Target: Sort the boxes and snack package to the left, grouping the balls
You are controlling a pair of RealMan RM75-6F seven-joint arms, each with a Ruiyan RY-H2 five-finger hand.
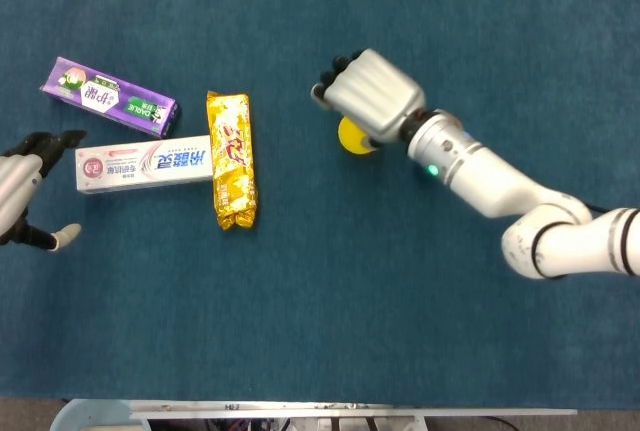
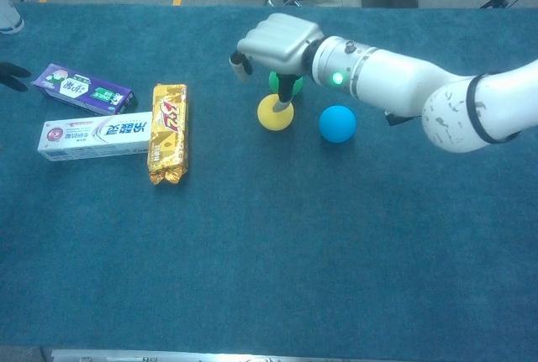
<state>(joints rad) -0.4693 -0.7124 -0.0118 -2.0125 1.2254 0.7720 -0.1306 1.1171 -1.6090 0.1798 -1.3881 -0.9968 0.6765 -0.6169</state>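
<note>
Already the left robot hand (image 1: 22, 196) is sitting at the far left edge of the table (image 1: 330, 301), its fingers apart and holding nothing, just beside the white toothpaste box (image 1: 142, 163). Above that box the purple toothpaste box (image 1: 110, 96) is lying at a slant, and the gold snack package (image 1: 231, 159) is lying lengthwise with its side touching the white box's right end. So the boxes and snack appear to be sorted to the left.

Further right, the right robot hand (image 2: 271, 45) is hovering over the balls with its fingers hanging down and spread; it is gripping nothing that I can see. In the chest view one fingertip is reaching down close to the yellow ball (image 2: 275, 113), the green ball (image 2: 284, 82) is peeking out behind it, and the blue ball (image 2: 337, 123) is sitting a little apart to the right. In the head view only the yellow ball is showing beneath the robot hand.

Judging by this, the step in hand is gathering the balls. Doing it well likely means nudging slowly and low against a ball's side, since round balls roll off easily, and closing the gap towards the blue ball rather than scattering the pair.
</note>
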